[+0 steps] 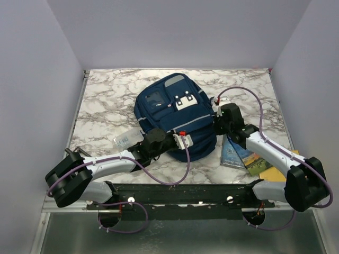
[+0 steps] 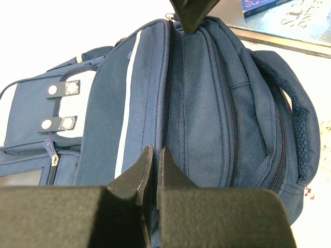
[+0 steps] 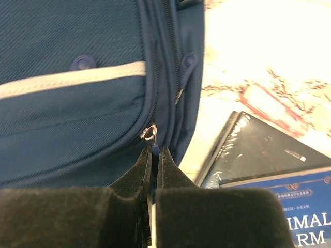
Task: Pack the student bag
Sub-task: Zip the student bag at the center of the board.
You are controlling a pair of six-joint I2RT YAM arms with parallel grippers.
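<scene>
**As both grippers sit pinched shut, student bag point(image 1: 172, 114) lies mid-table**

When seen from the top cam, the navy bag lies flat at the centre of the marble table point(image 1: 106, 100), front pockets up. The left gripper point(image 1: 186, 138) is at its near edge and the right gripper point(image 1: 216, 112) is against its right side. A small clear box point(image 1: 127, 139) lies just beside the bag's near-left corner. Books point(image 1: 238, 153) lie near its right side, under the right arm.

Left wrist cam: jaws are closed, w/ only a hairline gap btwn the fingers point(image 2: 173, 175). They're right at a zip seam running along the bag's side. Can't tell if any fabric or tab is caught. A dark finger of the other gripper touches the bag at the far end.

Right wrist cam: jaws are closed on the blue zipper pull point(image 3: 154, 149). Its metal slider ring point(image 3: 150, 132) sits just above the tips, on the bag's side seam. A dark book point(image 3: 258, 150) and a blue-covered one point(image 3: 289, 212) lie on the table to the right, close to the bag.
</scene>
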